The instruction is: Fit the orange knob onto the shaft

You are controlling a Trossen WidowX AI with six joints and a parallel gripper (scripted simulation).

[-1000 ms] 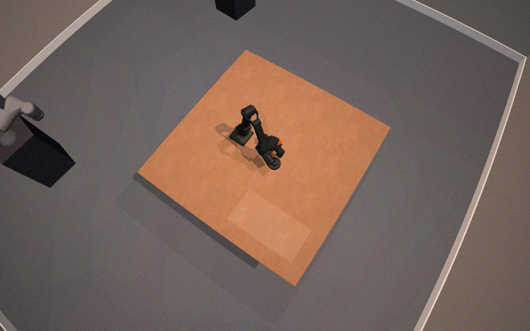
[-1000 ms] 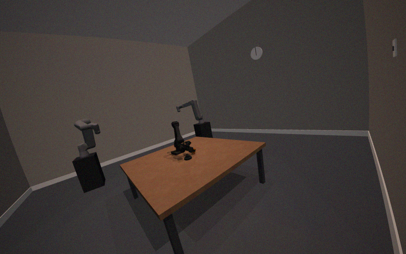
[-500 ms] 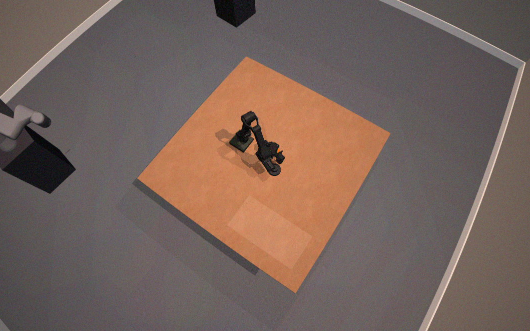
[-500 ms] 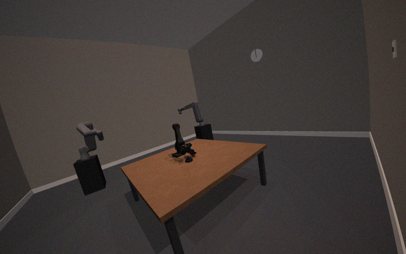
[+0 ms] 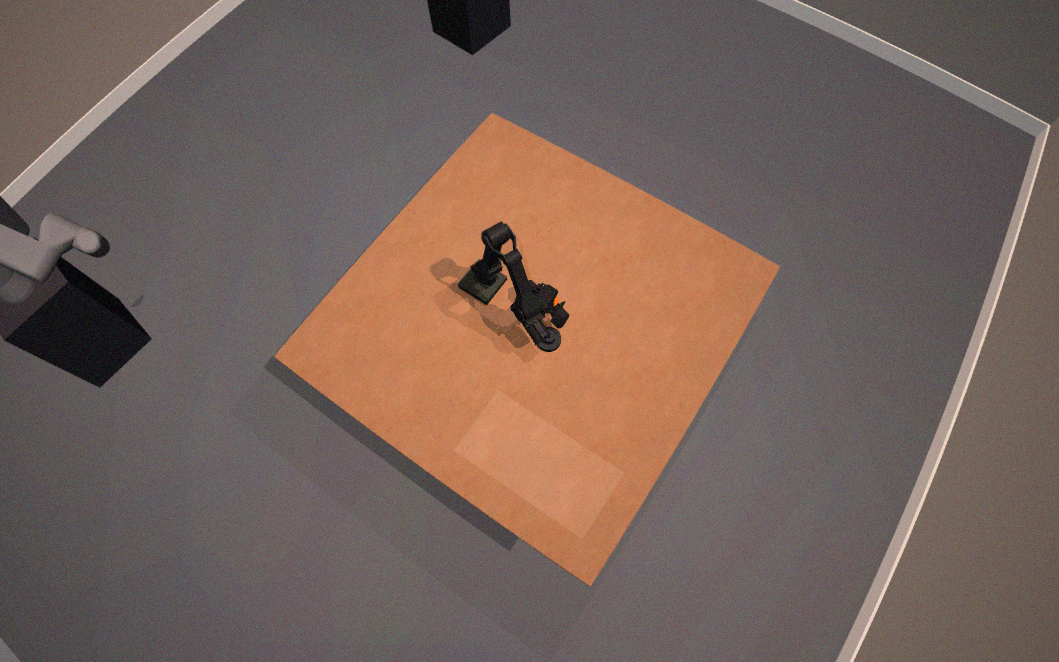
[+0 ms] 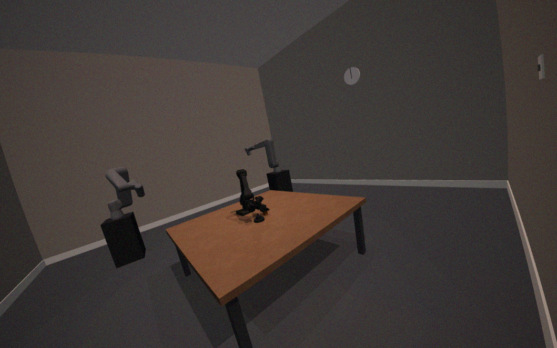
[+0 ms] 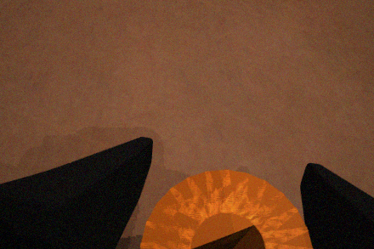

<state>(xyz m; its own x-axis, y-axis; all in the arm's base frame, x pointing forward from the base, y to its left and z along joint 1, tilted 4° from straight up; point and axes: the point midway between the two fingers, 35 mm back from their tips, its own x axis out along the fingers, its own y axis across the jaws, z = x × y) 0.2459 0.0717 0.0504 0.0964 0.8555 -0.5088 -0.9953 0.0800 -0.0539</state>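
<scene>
The orange knob (image 7: 225, 206) (image 5: 554, 305) sits low at the bottom edge of the wrist view, with a dark shape showing in its D-shaped hole. My gripper (image 7: 227, 162) (image 5: 554, 316) (image 6: 262, 209) is open. Its two dark fingers stand on either side of the knob with a gap of table showing on each side. In the top view the dark round pedestal (image 5: 548, 338) (image 6: 257, 219) lies just below the gripper on the brown table (image 5: 599, 205) (image 6: 272, 242). The shaft is hidden by the gripper, and I cannot tell how far down the knob sits.
My arm's base (image 5: 482, 283) stands on the table left of the pedestal. A paler rectangle (image 5: 537, 462) is marked near the table's front. Two grey arms on black blocks (image 5: 15, 246) (image 6: 120, 190) (image 6: 267, 153) stand on the floor beyond the table.
</scene>
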